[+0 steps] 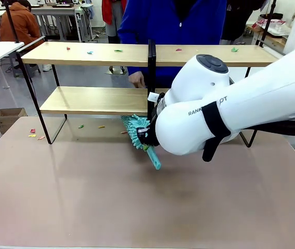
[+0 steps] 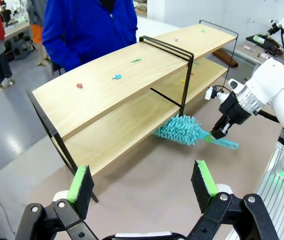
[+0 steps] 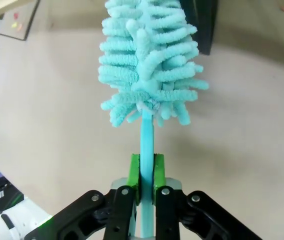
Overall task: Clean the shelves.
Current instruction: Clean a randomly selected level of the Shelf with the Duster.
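Right jaws: pressed together on the thin handle of a teal duster (image 1: 136,130). Left jaws: spread wide, nothing between them.

Front view: the right arm (image 1: 241,104) comes in from 3 o'clock to centre. The duster's fluffy head sits low by the foot of the central post of the shelves (image 1: 90,101), just below the lower board, with the handle pointing to 5 o'clock. The shelves span the far side of the desk (image 1: 137,202) at 12 o'clock. Small coloured scraps (image 1: 90,52) dot the top board. A person in blue (image 1: 189,26) stands behind, one hand (image 1: 136,79) showing between the boards.

Left wrist view: green pads (image 2: 80,182) at 7 and 5 o'clock, well apart. The shelves run from 9 to 1 o'clock, with the duster head beside the post.

Right wrist view: the handle rises from 6 o'clock, pinched between the pads; the head is at 12 o'clock.
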